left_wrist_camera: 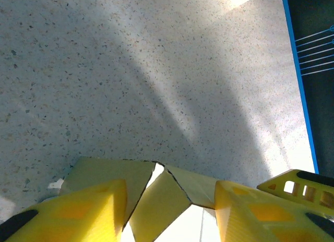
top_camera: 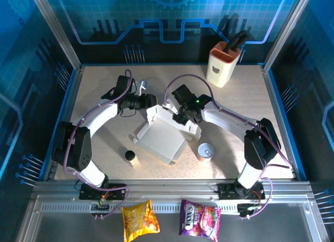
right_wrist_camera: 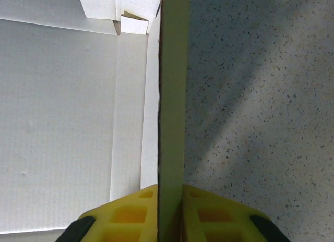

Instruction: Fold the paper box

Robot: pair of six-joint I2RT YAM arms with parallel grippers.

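Now: side-wall fold in hand, by my read; box is nowhere near closed.
Paper box: paper box (top_camera: 163, 139) lies open in the middle of the table (top_camera: 104, 91), grey-white inside up, between the two arms. Tin can (top_camera: 206, 151) sits near its right corner, not touching.
Right gripper: right gripper (right_wrist_camera: 170, 195) has a side wall (right_wrist_camera: 171, 96) between its fingers, seen edge-on and standing upright off the base panel. Fingers (right_wrist_camera: 130, 213) are slightly open around the card.
Left gripper: left gripper (left_wrist_camera: 169, 195) is spread wide at the box's far left corner, with yellow flaps (left_wrist_camera: 104, 174) in the gap. Pad contact is unclear from this angle, probably none.
Right, how: pinch low by the crease and swing the wall about its fold line. Don't drag outward or the whole box will slide.
Left, how: close only once a single flap sits square between the pads. Two flaps meet at a notch there, so take one, not both.
Coordination: one arm anchors while the other folds; thin card likely buckles if both tug.
Risk: wall bending mid-span instead of at the crease; box skating toward the tin can.
Clutter: knife block (top_camera: 224, 64) is at the far right, well apart, no concern.
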